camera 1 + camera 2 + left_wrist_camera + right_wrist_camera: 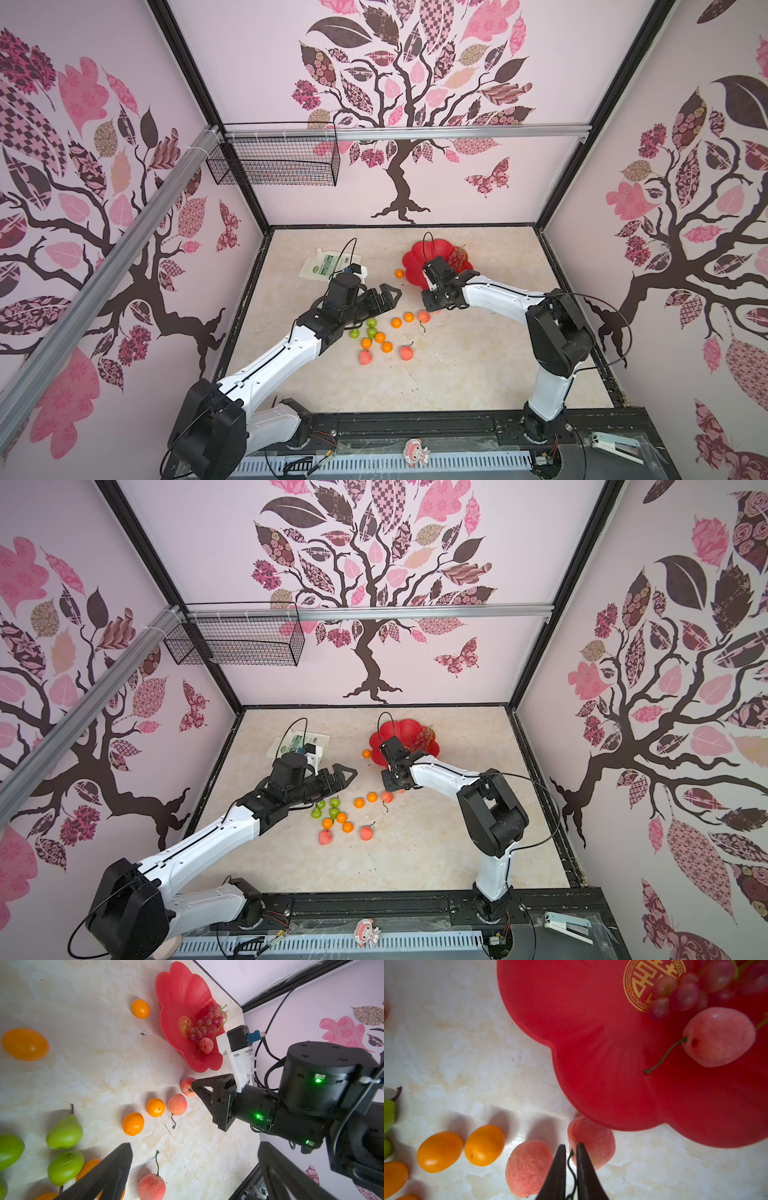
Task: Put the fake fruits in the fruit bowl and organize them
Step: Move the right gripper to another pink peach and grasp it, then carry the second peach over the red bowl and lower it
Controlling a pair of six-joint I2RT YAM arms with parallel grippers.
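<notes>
Peach [593,1140] lies on the tabletop [467,1043] just beside the bowl [591,1043]; my right fingers [556,1174] stand narrow around its stem, though I cannot tell if they pinch it. My left fingers [108,1172] gape wide near the pears [64,1132].

A pale marbled table [478,365] was shown in both top views, with a white pouch [322,264] laid at its upper left and a red fruit bowl [413,262] set right of it, a lone orange [399,273] lying near the bowl's left edge. Lower, at the centre, five oranges [396,322], green pears [371,323] and three peaches [365,357] were scattered, and one more peach [591,1132] was seen just beside the bowl's rim.
</notes>
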